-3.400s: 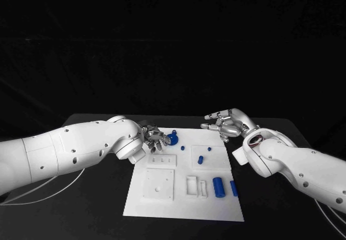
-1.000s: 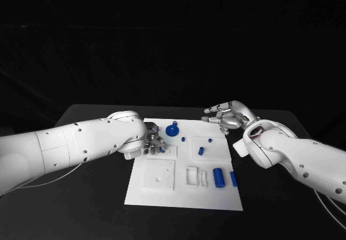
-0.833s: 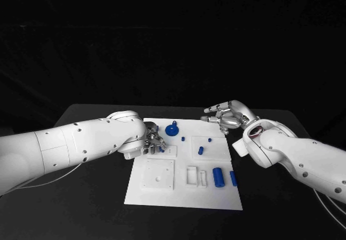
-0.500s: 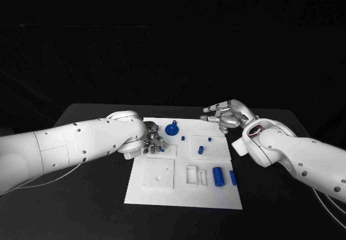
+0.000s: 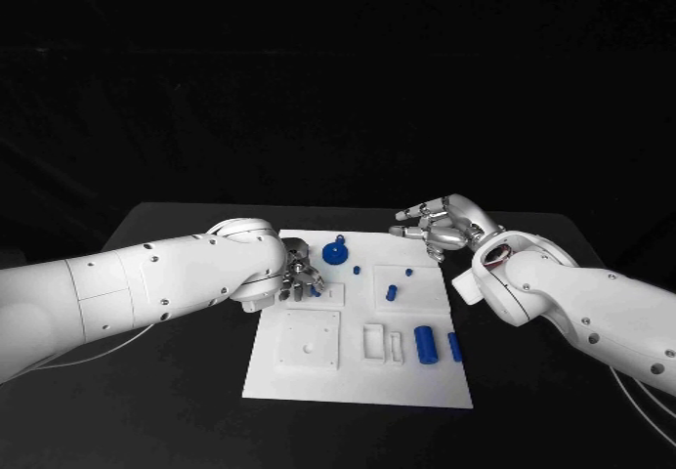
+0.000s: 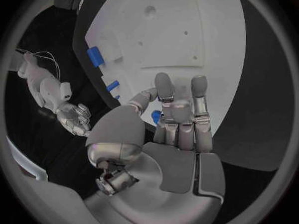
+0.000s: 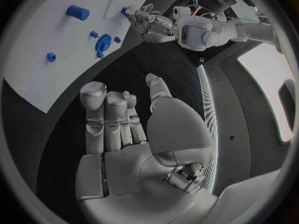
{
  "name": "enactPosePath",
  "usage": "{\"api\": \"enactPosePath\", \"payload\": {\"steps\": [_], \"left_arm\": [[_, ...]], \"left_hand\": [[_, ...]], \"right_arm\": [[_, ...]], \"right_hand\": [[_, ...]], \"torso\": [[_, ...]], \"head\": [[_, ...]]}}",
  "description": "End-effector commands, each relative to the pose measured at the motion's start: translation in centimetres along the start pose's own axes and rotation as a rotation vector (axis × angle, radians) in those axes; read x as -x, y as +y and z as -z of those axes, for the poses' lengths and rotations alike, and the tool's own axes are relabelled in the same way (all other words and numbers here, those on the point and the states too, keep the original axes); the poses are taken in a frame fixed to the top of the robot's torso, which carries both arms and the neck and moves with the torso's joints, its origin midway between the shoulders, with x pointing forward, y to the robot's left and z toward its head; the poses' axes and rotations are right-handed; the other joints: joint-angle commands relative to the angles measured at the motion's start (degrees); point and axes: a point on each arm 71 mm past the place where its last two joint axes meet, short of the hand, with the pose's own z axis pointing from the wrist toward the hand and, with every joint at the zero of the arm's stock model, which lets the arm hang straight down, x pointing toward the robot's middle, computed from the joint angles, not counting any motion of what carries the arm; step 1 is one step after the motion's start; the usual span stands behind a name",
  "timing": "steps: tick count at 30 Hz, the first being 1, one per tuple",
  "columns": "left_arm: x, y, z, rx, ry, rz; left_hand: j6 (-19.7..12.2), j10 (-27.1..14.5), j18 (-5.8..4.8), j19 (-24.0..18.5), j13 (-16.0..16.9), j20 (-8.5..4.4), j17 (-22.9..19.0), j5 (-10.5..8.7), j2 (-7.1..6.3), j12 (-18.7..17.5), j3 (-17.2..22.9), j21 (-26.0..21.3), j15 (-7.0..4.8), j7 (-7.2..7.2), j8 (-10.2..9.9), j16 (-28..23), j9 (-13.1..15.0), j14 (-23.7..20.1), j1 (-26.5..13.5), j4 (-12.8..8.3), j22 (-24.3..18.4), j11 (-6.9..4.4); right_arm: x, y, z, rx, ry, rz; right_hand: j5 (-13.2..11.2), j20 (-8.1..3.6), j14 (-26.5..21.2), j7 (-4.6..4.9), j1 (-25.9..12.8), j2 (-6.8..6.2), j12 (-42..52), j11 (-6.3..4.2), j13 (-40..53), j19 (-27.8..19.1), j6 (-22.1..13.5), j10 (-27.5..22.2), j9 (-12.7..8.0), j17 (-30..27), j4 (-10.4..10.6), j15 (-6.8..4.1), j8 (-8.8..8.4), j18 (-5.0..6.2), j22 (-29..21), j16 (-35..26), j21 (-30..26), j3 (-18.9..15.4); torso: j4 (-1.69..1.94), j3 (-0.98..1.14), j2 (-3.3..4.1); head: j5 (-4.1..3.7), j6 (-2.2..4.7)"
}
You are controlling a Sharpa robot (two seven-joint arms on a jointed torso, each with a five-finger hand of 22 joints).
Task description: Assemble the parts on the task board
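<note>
The white task board [image 5: 359, 376] lies mid-table. My left hand [image 5: 300, 279] hovers over its far left edge and pinches a small blue part [image 6: 156, 117] between thumb and fingers. Just beyond that hand stands a round blue part [image 5: 335, 254]. Two small blue pegs [image 5: 357, 270] [image 5: 410, 274] and a short blue cylinder [image 5: 392, 292] stand mid-board. A thick blue cylinder [image 5: 426, 345] and a slimmer one [image 5: 455, 346] lie at the near right. My right hand [image 5: 440, 227] hangs beyond the far right corner, holding nothing, with its fingers apart.
A raised white square block [image 5: 309, 345] and a white slotted holder [image 5: 376, 342] sit on the board's near half. The black table [image 5: 184, 391] shows bare on either side of the board. My right forearm [image 5: 564, 303] stretches away from the board to the right.
Since the earliest frame my left hand has drawn back from the round blue part toward the board's near side. Over the last second neither hand has visibly moved.
</note>
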Motion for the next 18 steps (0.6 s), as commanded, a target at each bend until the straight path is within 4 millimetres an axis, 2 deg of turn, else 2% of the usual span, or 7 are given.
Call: {"api": "enactPosePath", "payload": {"steps": [1,8,10,18], "left_arm": [[-1.05,-0.33,-0.09,-0.013,0.024,-0.04],[-1.49,-0.48,0.0,-0.018,0.039,-0.052],[-1.6,-0.51,0.01,-0.02,0.043,-0.054],[-1.87,-0.52,0.08,-0.021,0.056,-0.062]], "left_hand": [[15.4,1.3,-0.42,-0.4,-0.1,0.08,0.1,-0.37,0.55,-0.1,0.9,0.2,-1.25,-8.75,0.1,-0.3,-0.1,1.3,0.2,-0.4,1.1,-1.91],[15.7,1.3,-0.42,-0.3,0.0,0.17,0.3,-1.47,0.54,0.2,0.1,0.1,-1.2,-8.8,0.0,-0.1,-0.4,1.4,0.3,0.3,1.1,-1.85],[15.9,1.3,-0.42,-0.3,0.0,0.21,0.3,-3.39,0.73,0.3,-0.4,0.1,-1.17,-8.83,0.0,-0.1,-0.5,1.4,0.4,1.0,1.1,-1.85],[16.1,1.3,-0.42,-0.1,0.0,0.27,0.5,-5.32,0.79,0.4,-1.4,-0.2,-1.15,-8.88,0.1,0.1,-0.9,1.4,1.3,2.5,1.1,-1.85]], "right_arm": [[-0.14,0.09,0.02,0.007,0.017,0.009],[-0.16,0.08,0.01,0.006,0.018,0.009],[-0.16,0.08,0.01,0.006,0.019,0.009],[-0.16,0.04,0.0,0.004,0.02,0.009]], "right_hand": [[0.3,0.12,-0.3,-0.06,-0.2,0.23,-0.1,-0.08,0.0,0.6,0.4,-0.3,0.1,-0.1,-0.3,0.05,0.02,0.86,4.6,-0.2,-0.3,-0.1],[0.5,0.11,-0.3,-0.06,-0.2,0.26,-0.2,-0.08,0.0,0.6,0.4,-0.4,0.1,-0.1,-0.3,0.04,0.02,0.87,4.6,-0.2,-0.4,0.0],[0.6,0.11,-0.3,-0.06,-0.2,0.29,-0.2,-0.09,0.0,0.6,0.4,-0.3,0.1,-0.1,-0.3,0.04,0.01,0.86,4.6,-0.2,-0.4,0.0],[0.9,0.1,-0.3,-0.06,-0.4,0.33,-0.1,-0.09,0.0,0.6,0.4,-0.3,0.1,-0.1,-0.3,0.03,0.01,0.87,4.6,-0.2,-0.4,0.0]], "torso": [[0.01,-0.01,-0.02],[0.05,-0.03,0.0],[0.02,-0.03,-0.03],[-0.02,-0.02,-0.03]], "head": [[0.0,-0.05],[0.07,-0.07],[0.15,-0.08],[0.16,-0.05]]}}
